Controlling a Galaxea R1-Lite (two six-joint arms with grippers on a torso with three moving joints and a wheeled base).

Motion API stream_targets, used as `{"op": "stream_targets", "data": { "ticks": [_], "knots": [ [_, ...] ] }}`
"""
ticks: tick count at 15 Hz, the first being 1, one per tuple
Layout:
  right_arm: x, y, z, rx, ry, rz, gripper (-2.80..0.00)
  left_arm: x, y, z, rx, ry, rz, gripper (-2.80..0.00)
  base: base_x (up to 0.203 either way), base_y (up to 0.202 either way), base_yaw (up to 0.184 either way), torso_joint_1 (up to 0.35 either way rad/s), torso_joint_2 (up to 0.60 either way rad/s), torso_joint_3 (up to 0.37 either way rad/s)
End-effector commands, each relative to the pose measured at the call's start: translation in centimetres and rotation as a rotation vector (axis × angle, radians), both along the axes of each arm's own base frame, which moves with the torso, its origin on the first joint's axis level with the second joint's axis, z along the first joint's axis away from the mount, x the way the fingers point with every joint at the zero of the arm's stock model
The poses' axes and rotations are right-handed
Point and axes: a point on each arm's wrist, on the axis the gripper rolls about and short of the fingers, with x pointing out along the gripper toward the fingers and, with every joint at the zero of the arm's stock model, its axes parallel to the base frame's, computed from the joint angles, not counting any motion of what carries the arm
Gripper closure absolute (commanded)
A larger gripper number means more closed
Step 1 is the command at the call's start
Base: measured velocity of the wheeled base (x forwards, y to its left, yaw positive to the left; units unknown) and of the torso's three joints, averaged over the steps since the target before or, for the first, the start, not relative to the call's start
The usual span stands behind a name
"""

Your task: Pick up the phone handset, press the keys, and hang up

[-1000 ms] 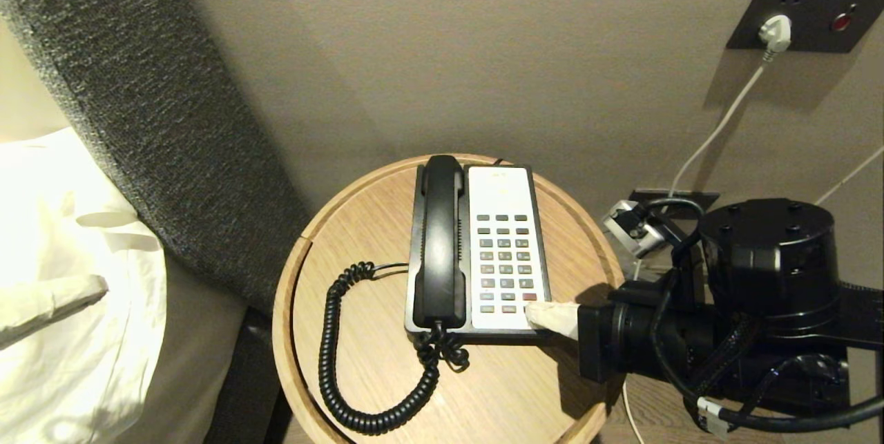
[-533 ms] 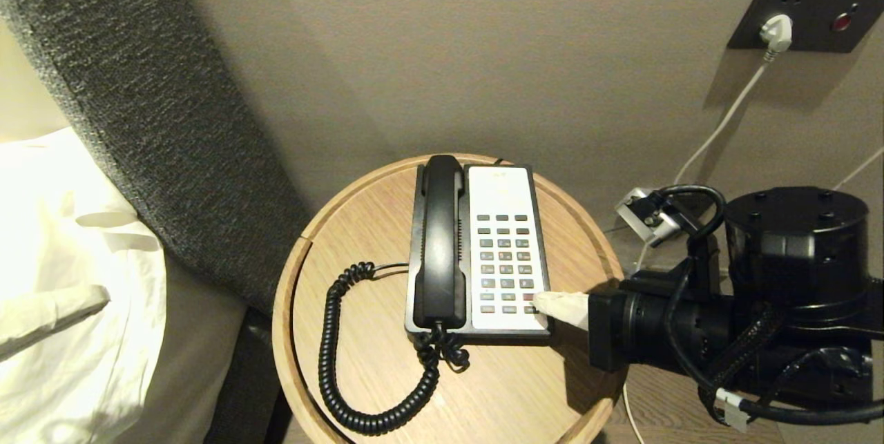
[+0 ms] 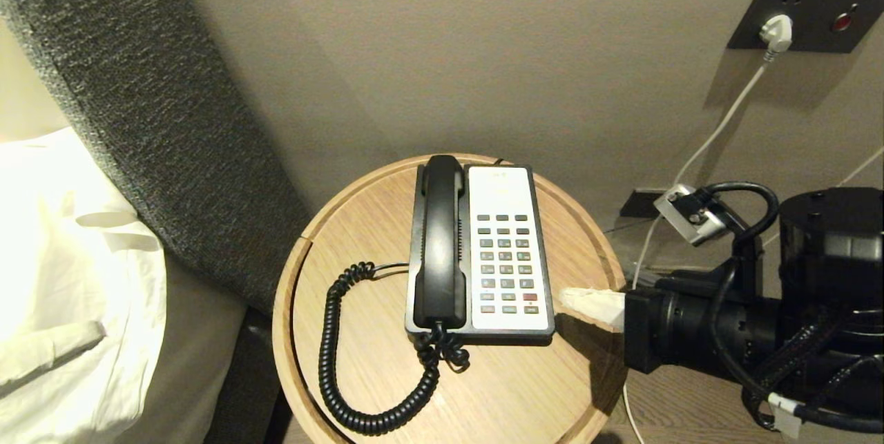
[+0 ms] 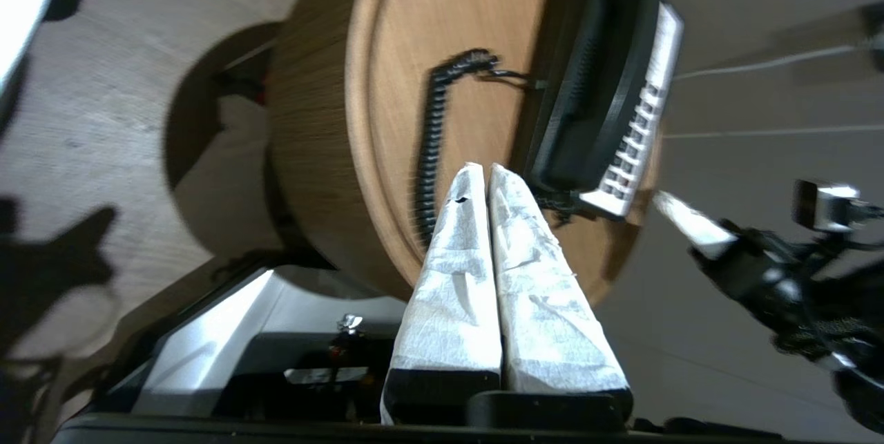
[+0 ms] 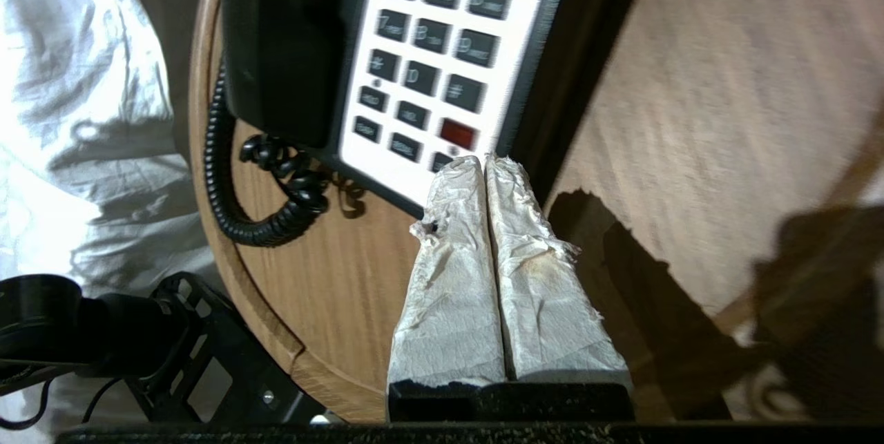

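The black phone handset (image 3: 440, 240) lies in its cradle on the left side of the phone base, and its coiled cord (image 3: 331, 361) loops over the round wooden table (image 3: 293, 306). The keys (image 3: 507, 261) fill the white panel beside it. My right gripper (image 3: 566, 297) is shut and empty, its white-wrapped tips just off the base's near right corner, clear of the keys. The right wrist view shows this gripper (image 5: 483, 162) by the red key (image 5: 458, 133). My left gripper (image 3: 100, 332) hangs shut and empty at the far left over the bedding; in its own view this gripper (image 4: 481, 169) points at the table.
A grey padded headboard (image 3: 159, 119) and white bedding (image 3: 69, 237) lie left of the table. A wall socket plate (image 3: 808, 16) with a white plug and cable (image 3: 718, 126) is at the back right. The right arm's black body (image 3: 760, 333) fills the lower right.
My right gripper has drawn back to the right, off the keypad's near right corner and past the phone's edge. The left gripper has sunk slightly at the far left.
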Motion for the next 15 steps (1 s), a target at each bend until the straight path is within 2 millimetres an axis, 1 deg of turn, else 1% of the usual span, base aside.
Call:
{"op": "stream_targets", "data": {
  "ticks": [1,2,4,5,6,7,8,9,11,13,15],
  "knots": [
    [-0.5,-1.6,0.6,0.023,-0.024,-0.042,0.00,-0.7,0.4,-1.5,0.006,0.019,0.025,0.00,0.000,0.000,0.000,0.000,0.00,0.000],
    [-0.5,-2.1,0.5,0.023,-0.025,-0.062,0.00,-0.9,0.5,-1.6,0.005,0.017,0.043,0.00,0.000,0.000,0.000,0.000,0.00,0.000],
    [-1.5,-4.9,1.5,0.060,-0.079,-0.158,0.00,-1.6,1.1,-1.9,-0.003,0.006,0.182,0.00,0.000,0.000,0.000,0.000,0.00,0.000],
    [-2.6,-6.7,2.0,0.085,-0.120,-0.213,0.00,-2.8,1.5,-2.2,-0.010,-0.017,0.250,0.00,0.000,0.000,0.000,0.000,0.00,0.000],
    [-3.7,-8.2,2.1,0.100,-0.149,-0.266,0.00,-4.3,1.7,-2.7,-0.016,-0.047,0.278,0.00,0.000,0.000,0.000,0.000,0.00,0.000],
    [-5.1,-9.6,1.7,0.109,-0.172,-0.321,0.00,-5.6,1.8,-3.6,-0.017,-0.063,0.291,0.00,0.000,0.000,0.000,0.000,0.00,0.000],
    [-6.1,-10.7,1.0,0.108,-0.183,-0.371,0.00,-6.5,1.8,-4.4,-0.014,-0.058,0.305,0.00,0.000,0.000,0.000,0.000,0.00,0.000],
    [-6.9,-11.5,0.4,0.105,-0.194,-0.423,0.00,-7.1,1.8,-5.2,-0.008,-0.049,0.327,0.00,0.000,0.000,0.000,0.000,0.00,0.000],
    [-8.7,-12.9,-0.2,0.119,-0.245,-0.504,0.00,-8.7,1.6,-6.8,0.015,-0.057,0.379,0.00,0.000,0.000,0.000,0.000,0.00,0.000],
    [-10.6,-13.7,-1.2,0.137,-0.286,-0.545,0.00,-9.0,1.6,-9.0,0.063,-0.024,0.396,0.00,0.000,0.000,0.000,0.000,0.00,0.000],
    [-12.9,-14.4,-2.0,0.157,-0.325,-0.564,0.00,-9.0,1.6,-9.6,0.122,-0.033,0.380,0.00,0.000,0.000,0.000,0.000,0.00,0.000]
  ]
}}
